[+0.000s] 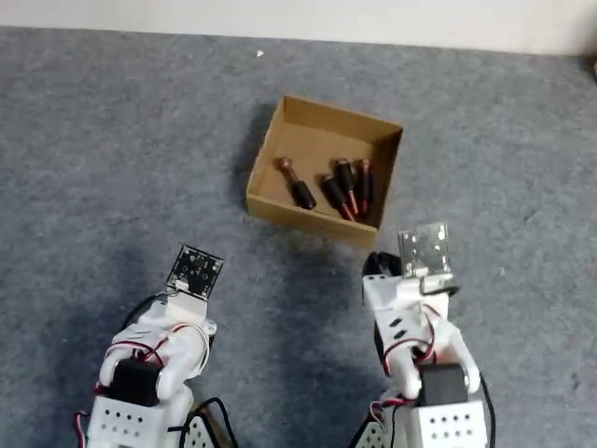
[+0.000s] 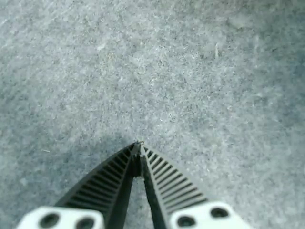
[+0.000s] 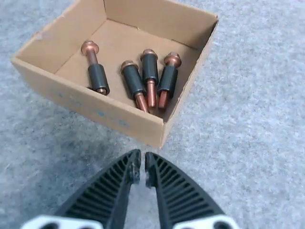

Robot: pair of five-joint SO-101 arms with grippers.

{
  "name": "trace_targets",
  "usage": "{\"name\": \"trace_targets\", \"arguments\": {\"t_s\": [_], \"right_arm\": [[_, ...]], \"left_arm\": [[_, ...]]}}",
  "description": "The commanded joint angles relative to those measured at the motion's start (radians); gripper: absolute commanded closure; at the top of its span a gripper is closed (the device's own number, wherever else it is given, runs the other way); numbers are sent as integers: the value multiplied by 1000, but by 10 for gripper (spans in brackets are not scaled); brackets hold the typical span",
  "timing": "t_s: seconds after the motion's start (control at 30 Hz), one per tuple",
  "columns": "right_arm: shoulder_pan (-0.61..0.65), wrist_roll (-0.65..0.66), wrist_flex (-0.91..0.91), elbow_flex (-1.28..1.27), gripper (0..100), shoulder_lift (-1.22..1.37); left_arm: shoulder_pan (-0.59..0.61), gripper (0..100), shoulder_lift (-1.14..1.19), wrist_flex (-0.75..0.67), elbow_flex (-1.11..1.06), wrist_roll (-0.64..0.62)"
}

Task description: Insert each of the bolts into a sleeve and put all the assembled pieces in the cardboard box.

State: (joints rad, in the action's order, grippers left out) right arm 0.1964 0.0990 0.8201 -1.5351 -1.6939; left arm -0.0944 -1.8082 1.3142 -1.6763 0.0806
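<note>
Upper centre of the high view, the cardboard box (image 1: 303,219) holds four sleeved bolts (image 1: 302,192). Left gripper (image 2: 138,148) and right gripper (image 3: 142,168) are pinched together, empty.

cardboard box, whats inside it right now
Four copper bolts lie on its floor, each through a black sleeve: one apart, three bunched together. The near wall of the cardboard box hides the floor strip just behind it.

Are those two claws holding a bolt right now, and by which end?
Nothing is held. The left gripper and the right gripper are both shut and empty; the four sleeved bolts lie in the cardboard box.
</note>
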Motion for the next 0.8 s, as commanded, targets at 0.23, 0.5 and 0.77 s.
{"name": "trace_targets", "arguments": {"t_s": [0.23, 0.5, 0.77], "right_arm": [[4, -21, -2, -124, 994, -142], [4, -21, 12, -242, 994, -140], [2, -21, 134, -269, 994, -142]], "left_arm": [[13, 993, -2, 5, -19, 11], [13, 993, -2, 5, -19, 11], [13, 993, -2, 5, -19, 11]]}}
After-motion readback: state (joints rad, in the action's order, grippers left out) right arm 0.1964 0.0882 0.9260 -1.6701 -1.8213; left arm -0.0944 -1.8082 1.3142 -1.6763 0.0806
